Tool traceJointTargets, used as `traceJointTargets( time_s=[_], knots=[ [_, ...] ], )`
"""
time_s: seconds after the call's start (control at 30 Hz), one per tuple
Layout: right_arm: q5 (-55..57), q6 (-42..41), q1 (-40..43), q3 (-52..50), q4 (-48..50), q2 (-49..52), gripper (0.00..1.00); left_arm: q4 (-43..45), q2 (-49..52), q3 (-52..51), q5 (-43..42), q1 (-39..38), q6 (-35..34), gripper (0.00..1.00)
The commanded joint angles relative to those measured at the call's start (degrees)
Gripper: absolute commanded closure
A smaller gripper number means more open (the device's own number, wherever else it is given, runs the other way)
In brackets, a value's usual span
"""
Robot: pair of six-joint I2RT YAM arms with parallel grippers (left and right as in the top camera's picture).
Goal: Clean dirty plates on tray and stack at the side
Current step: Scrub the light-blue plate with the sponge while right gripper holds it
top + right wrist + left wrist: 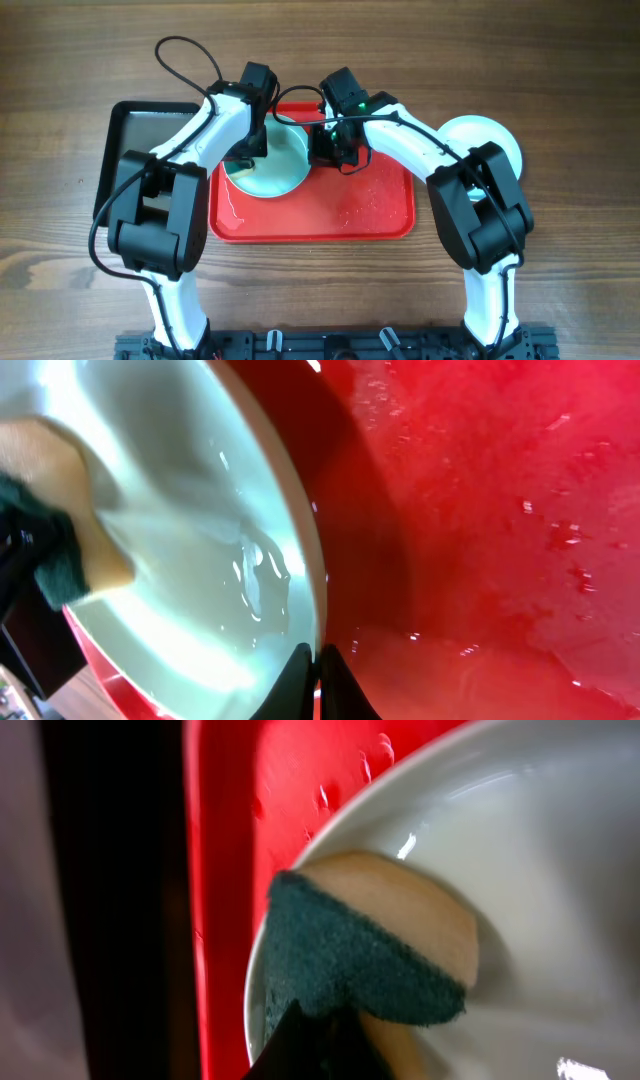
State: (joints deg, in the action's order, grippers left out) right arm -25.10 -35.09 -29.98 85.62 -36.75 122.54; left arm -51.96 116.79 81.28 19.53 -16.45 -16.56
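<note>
Plate point(280, 172) in play is the pale turquoise one, sitting in the upper left part of the red tray point(370, 205), near the middle of the overhead shot. Both arms are reaching in over it from either side.

Left gripper point(247, 152) is over the plate's left half, and its jaws are clamped on a sponge point(370, 950). In the left wrist view you can see the dark green scrubby side and the tan side. The sponge is pressed onto the inside of the plate, just in from the rim, with the tray's raised edge right beside it.

Right gripper point(335, 150) is at the plate's right edge. In the right wrist view its jaws are pinched nearly together on the rim, at the bottom middle of the frame. The plate looks wet, with a shiny puddle near that rim, and the tray floor next to it has droplets and a wet sheen too.

Off the tray, a white plate point(497, 138) sits on the table at upper right, partly hidden behind the right arm. A dark tray point(150, 120) is at upper left, touching or just beside the red one, I can't tell which.
</note>
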Motion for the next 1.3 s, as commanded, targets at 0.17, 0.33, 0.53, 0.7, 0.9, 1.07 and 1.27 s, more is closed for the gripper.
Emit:
traceJointTargets(
  time_s=[0.17,0.33,0.53,0.7,0.9,1.07,1.27],
  knots=[
    [1.86,-0.09,0.57,-0.63,-0.55,0.81,0.96,11.37,1.18,-0.59,-16.55,-0.02,1.44,0.96],
    [1.64,0.5,0.57,-0.63,-0.57,0.81,0.96,16.33,1.18,-0.59,-37.31,-1.64,7.67,0.96],
    [1.64,0.59,0.57,-0.63,-0.57,0.81,0.96,10.6,1.18,-0.59,-43.8,-3.39,13.77,0.96],
    [1.4,0.63,0.57,-0.63,-0.55,0.81,0.96,0.33,1.18,-0.59,-43.36,-2.78,20.79,0.96],
    [1.42,0.61,0.57,-0.63,-0.52,0.81,0.96,-1.22,1.18,-0.59,-15.82,0.17,8.83,0.96],
    [1.4,0.61,0.57,-0.63,-0.52,0.81,0.96,0.28,1.18,-0.57,5.79,0.87,-3.98,0.96],
    [1.42,0.61,0.57,-0.63,-0.55,0.81,0.96,10.14,1.18,-0.59,7.17,0.81,-5.16,0.96]
  ],
)
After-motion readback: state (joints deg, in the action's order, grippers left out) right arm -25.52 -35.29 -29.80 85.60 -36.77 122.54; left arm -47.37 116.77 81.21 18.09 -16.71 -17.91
